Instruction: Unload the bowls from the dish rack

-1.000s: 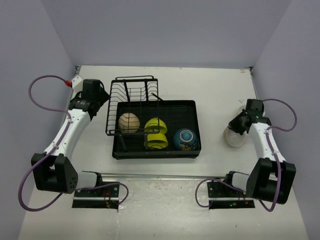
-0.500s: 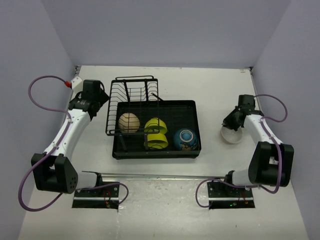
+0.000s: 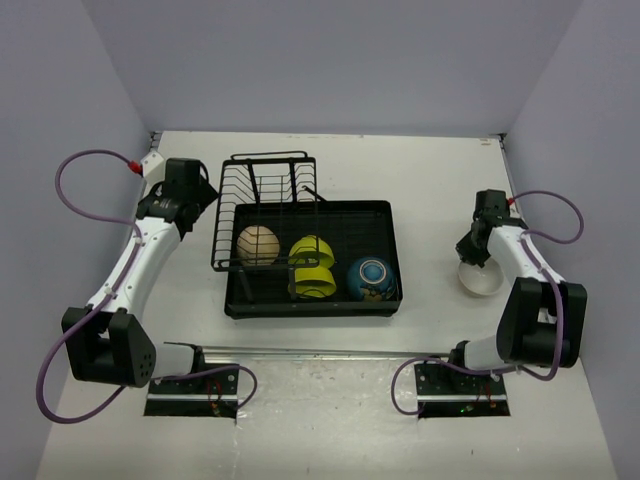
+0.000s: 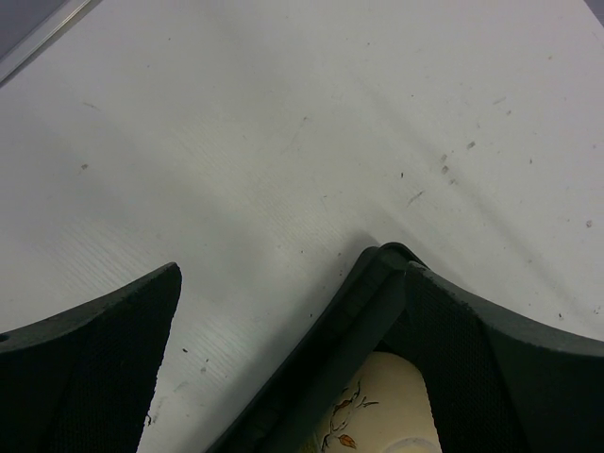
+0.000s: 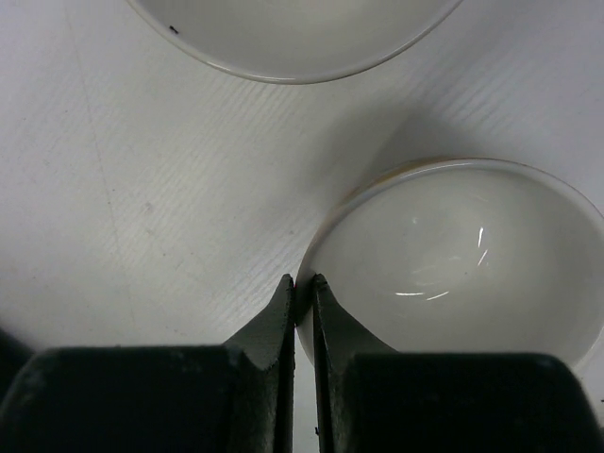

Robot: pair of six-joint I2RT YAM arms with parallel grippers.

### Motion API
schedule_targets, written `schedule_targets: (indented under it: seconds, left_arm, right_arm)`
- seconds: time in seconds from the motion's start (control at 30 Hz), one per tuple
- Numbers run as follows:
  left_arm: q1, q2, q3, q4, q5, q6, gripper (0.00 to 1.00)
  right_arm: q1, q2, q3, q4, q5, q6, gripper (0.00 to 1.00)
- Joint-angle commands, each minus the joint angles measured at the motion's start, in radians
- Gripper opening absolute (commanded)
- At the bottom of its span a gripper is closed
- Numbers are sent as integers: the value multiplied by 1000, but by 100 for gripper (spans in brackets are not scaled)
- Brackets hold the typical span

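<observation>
The black dish rack holds a tan bowl, two lime-green bowls and a blue patterned bowl. My right gripper is to the right of the rack, over a pale bowl on the table. In the right wrist view the gripper is shut on the rim of a bowl that is white inside. My left gripper is open beside the rack's left edge. Its wrist view shows a cream bowl with a small drawn pattern behind a black edge.
A second pale bowl's rim lies just beyond the held one in the right wrist view. The walls stand close on the left, right and back. A metal rail runs along the near edge between the arm bases.
The right gripper and the pale bowl went a little left, then shifted right and nearer. The left arm and the bowls in the rack have not moved.
</observation>
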Motion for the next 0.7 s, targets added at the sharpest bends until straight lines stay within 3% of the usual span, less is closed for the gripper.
schedule_targets:
  seconds: [0.0,0.67]
  left_arm:
    - [8,1,48,7,-24,5,100]
    - [10,21,49,29,-15,53,100]
  right_arm:
    - [-9,32,40,-61,98,1,0]
    - [-72,125,115,-53,163,22,0]
